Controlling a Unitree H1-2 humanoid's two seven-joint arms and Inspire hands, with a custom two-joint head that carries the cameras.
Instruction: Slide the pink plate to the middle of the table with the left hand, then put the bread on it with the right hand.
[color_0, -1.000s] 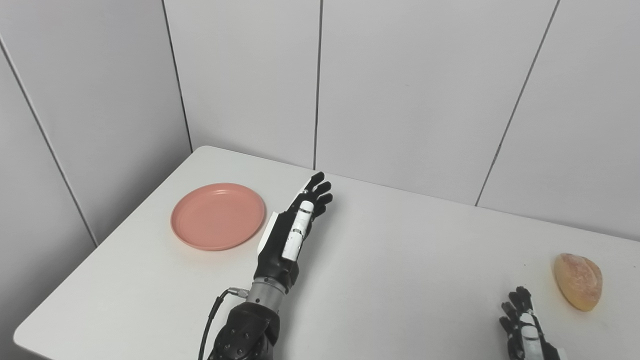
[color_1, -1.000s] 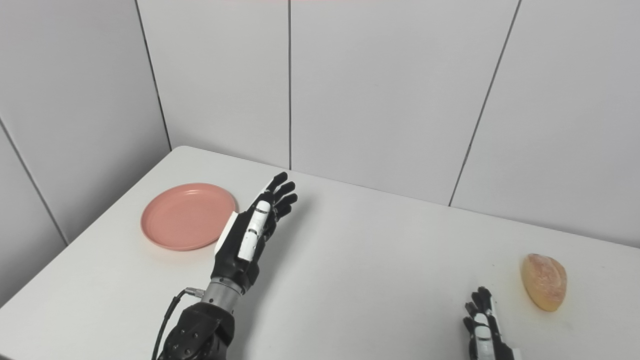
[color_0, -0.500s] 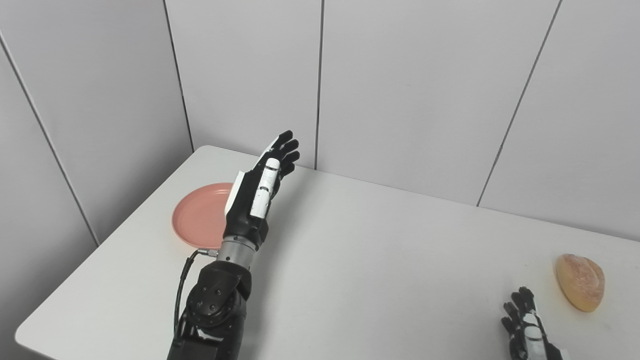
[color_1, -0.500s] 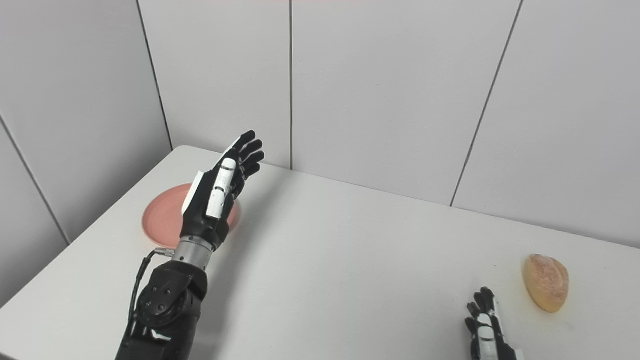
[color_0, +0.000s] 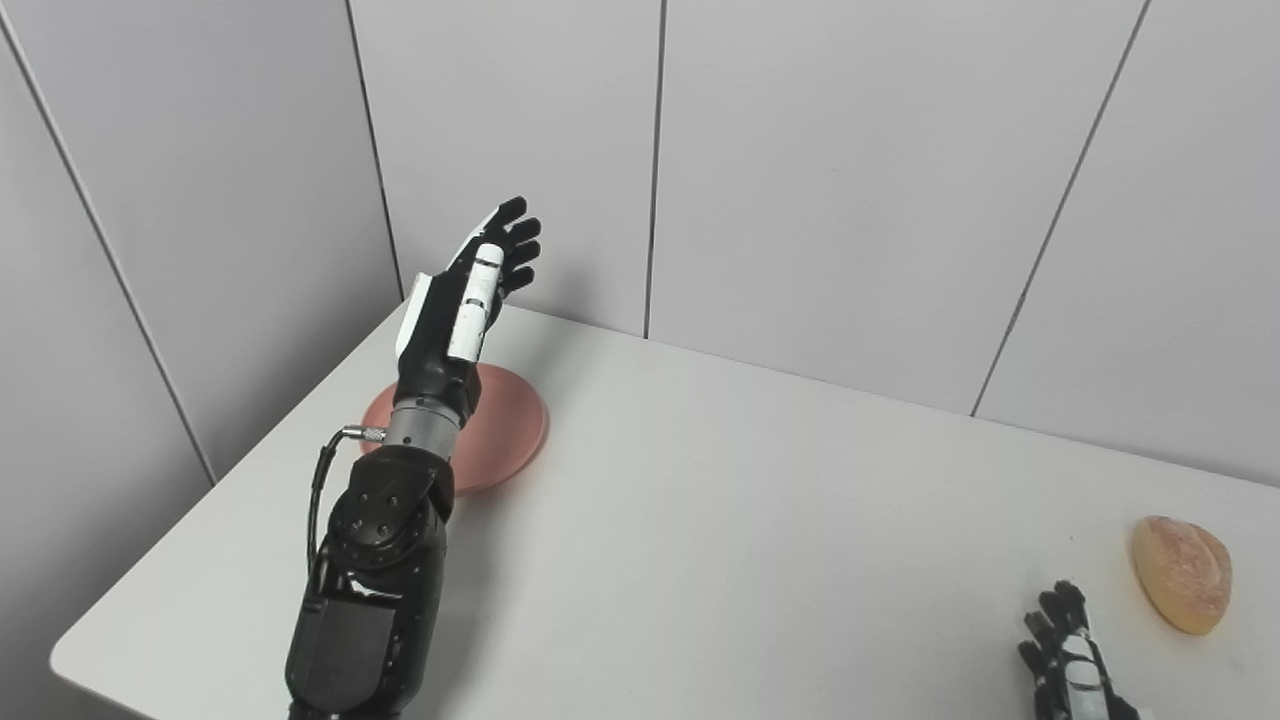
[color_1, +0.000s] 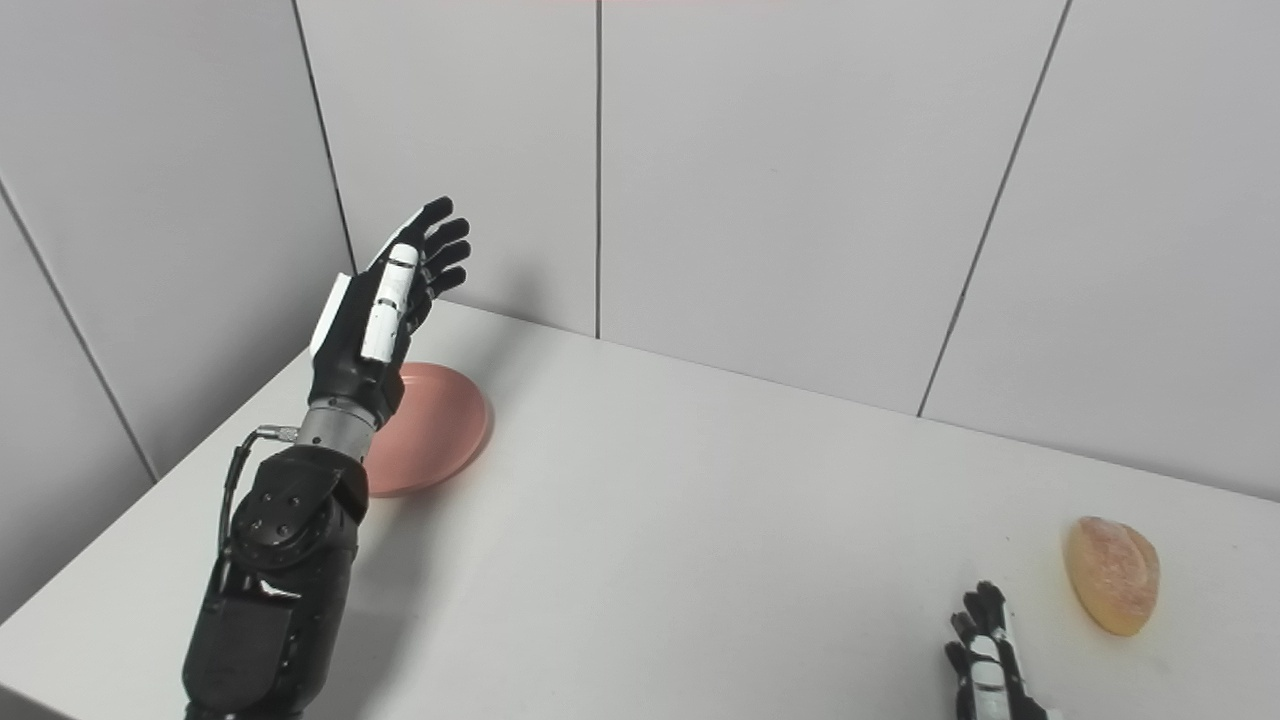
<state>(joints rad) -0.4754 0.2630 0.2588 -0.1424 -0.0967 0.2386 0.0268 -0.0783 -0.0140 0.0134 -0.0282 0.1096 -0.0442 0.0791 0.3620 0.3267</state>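
The pink plate (color_0: 505, 428) lies flat near the table's far left corner, partly hidden behind my left forearm. My left hand (color_0: 465, 290) is raised in the air over the plate's far side, fingers straight and apart, holding nothing. The bread (color_0: 1183, 572), a golden oval roll, rests on the table at the far right. My right hand (color_0: 1065, 660) sits low at the bottom right edge, a little left of the bread and nearer to me, fingers apart and empty; its lower part is cut off by the frame.
The white table (color_0: 760, 520) stands in a corner of grey panelled walls (color_0: 800, 170). Its left edge runs close beside the plate, and the near left corner is visible at the bottom left.
My left hand has risen and swung left from beside the plate's right rim to above the plate, now covering part of it. The camera has shifted slightly. The right hand and bread stay put.
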